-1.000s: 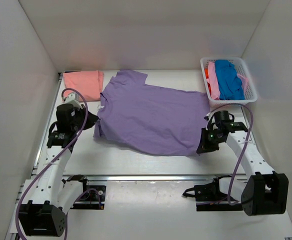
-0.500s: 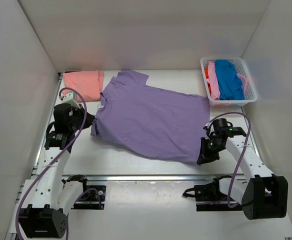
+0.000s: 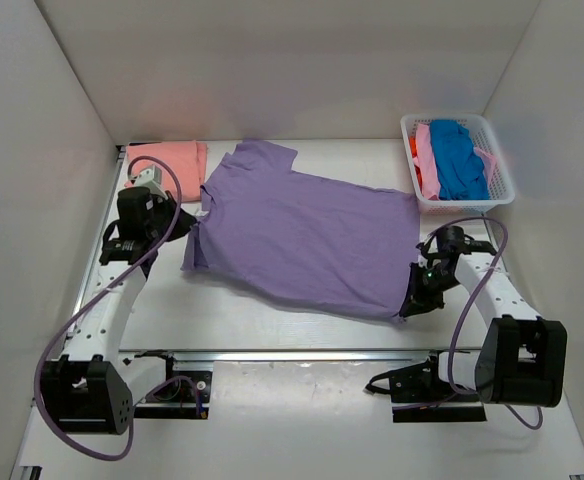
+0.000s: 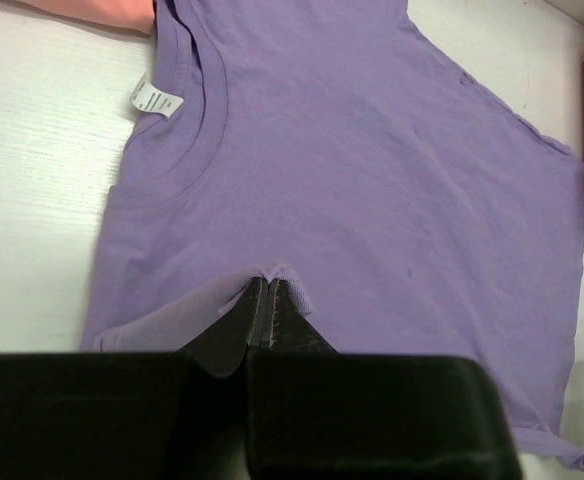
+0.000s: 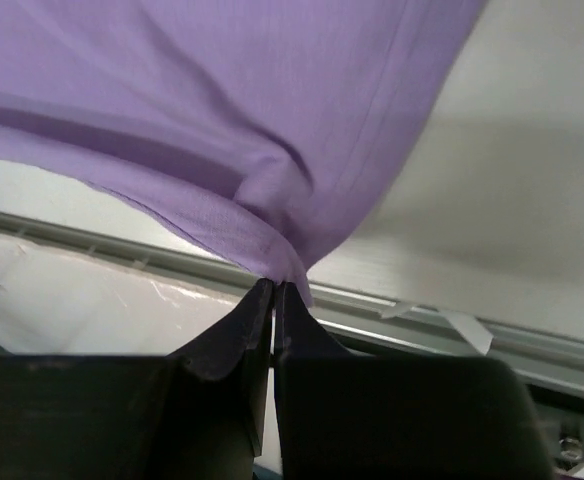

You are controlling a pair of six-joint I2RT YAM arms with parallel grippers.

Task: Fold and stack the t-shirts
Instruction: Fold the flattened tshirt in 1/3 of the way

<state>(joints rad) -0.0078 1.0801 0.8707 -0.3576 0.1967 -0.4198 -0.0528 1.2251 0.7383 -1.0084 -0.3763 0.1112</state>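
Having been drawn tauter over the last second, the lavender t-shirt (image 3: pixel 302 235) is spread across mid-frame, judged nearly ready for folding. At left, its edge is pinched by the clenched left gripper (image 3: pixel 184 226); at lower right, its corner is clamped by the right gripper (image 3: pixel 413 303).

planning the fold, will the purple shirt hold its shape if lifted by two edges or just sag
Likely floppy: the purple shirt bunches into folds where the right end effector pinches its edge. Probably light, since thin pinches there and at the left end effector hold it. Expect the middle to sag between grips.
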